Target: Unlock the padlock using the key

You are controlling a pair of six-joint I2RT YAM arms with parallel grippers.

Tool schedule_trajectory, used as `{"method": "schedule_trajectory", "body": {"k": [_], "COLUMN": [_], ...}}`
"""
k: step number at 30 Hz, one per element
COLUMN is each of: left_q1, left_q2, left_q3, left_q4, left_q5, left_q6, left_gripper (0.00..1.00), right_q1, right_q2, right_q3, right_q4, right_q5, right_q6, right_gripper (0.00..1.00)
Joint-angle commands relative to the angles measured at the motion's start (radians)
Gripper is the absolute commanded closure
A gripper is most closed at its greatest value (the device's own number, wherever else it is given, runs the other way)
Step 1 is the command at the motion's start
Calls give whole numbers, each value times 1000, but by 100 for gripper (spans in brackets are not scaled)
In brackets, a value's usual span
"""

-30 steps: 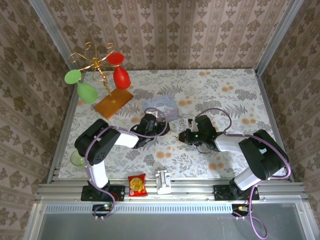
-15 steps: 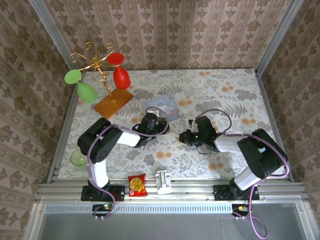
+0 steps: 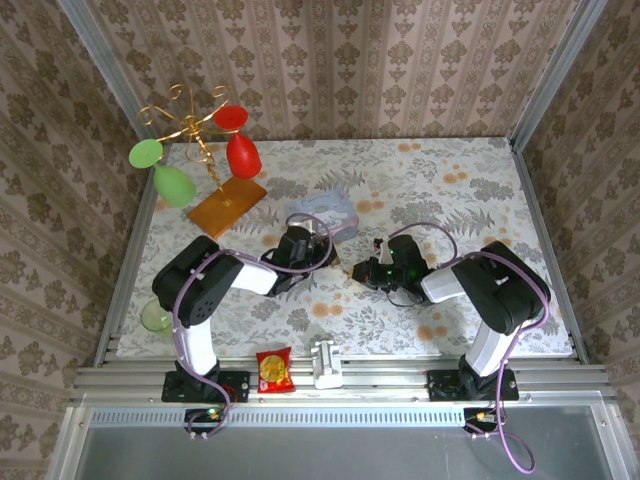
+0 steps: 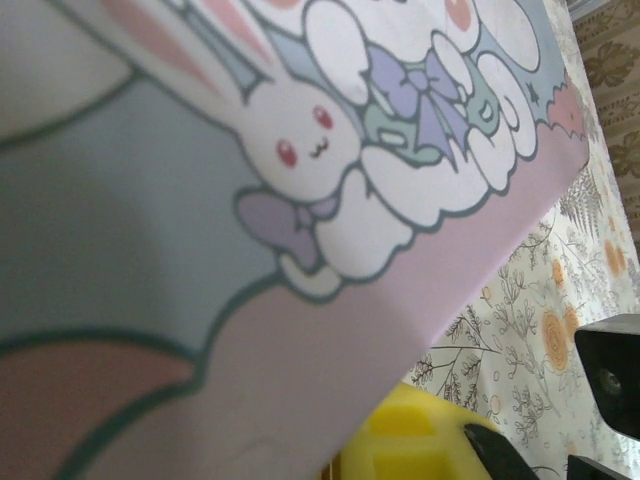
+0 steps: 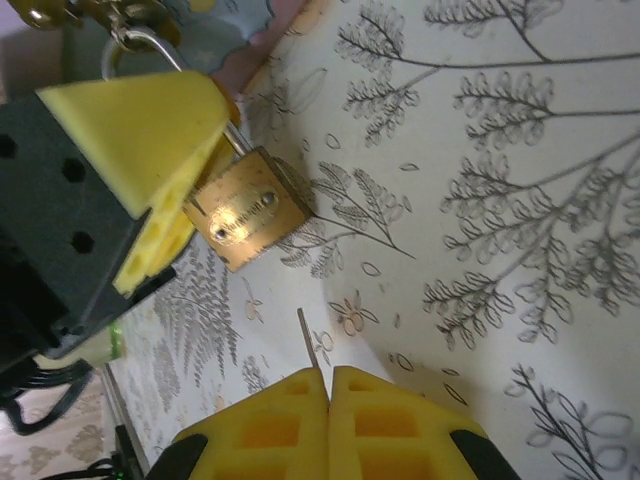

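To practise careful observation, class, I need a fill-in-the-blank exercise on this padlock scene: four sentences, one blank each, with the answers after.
1. The left tool holds the brass padlock by its silver ____.
2. The right tool is shut on a thin ____, whose tip stands apart from the padlock.
3. The tin carries a white cartoon ____ with red eyes.
4. Beside the red glasses on the gold stand hang ____ ones.
Missing words: shackle; key; rabbit; green.

The right gripper (image 3: 358, 270) has carried the key (image 5: 309, 343) left, nearer the padlock (image 5: 245, 210), right elbow swinging inward, as the left gripper (image 3: 322, 256) clamps shut on its shackle.
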Motion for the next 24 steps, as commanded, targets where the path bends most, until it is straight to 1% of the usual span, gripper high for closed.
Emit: {"method": "schedule_trajectory", "body": {"k": [1,3,5,8,10,16,20,24], "left_q1": [10,10,9,13,16,16,7,4], "left_q2": [-55,-79,-91,-87,-74,-26,-21,-15], "left_q3": [-37,-52,-56,-65,-78,-105,-100,-103], "left_q4": [77,102,119,156,202,349,360,390], "left_q5": [-27,-46,-47,-43,-42,-32,-44,-52], "left_q6": [-76,-93,-103,-128,-165,-263,-272,-283], "left_gripper": [100,100,100,100,100,100,100,100], "right_q1": [-8,-18,-39,-64,-66,-66,-66,-65], "right_q2": [25,40,81,172,209,231,253,221], "right_q3": [-34,-42,-52,-64,-75,-79,-68,-69], "right_q4": [173,206,277,440,525,582,624,625], "right_q5": [-43,-56,-81,-136,-146,-186,-212,-214], "right_q6": [87,122,186,293,324,326,351,364], "right_gripper": [100,100,100,100,100,100,100,100]}}
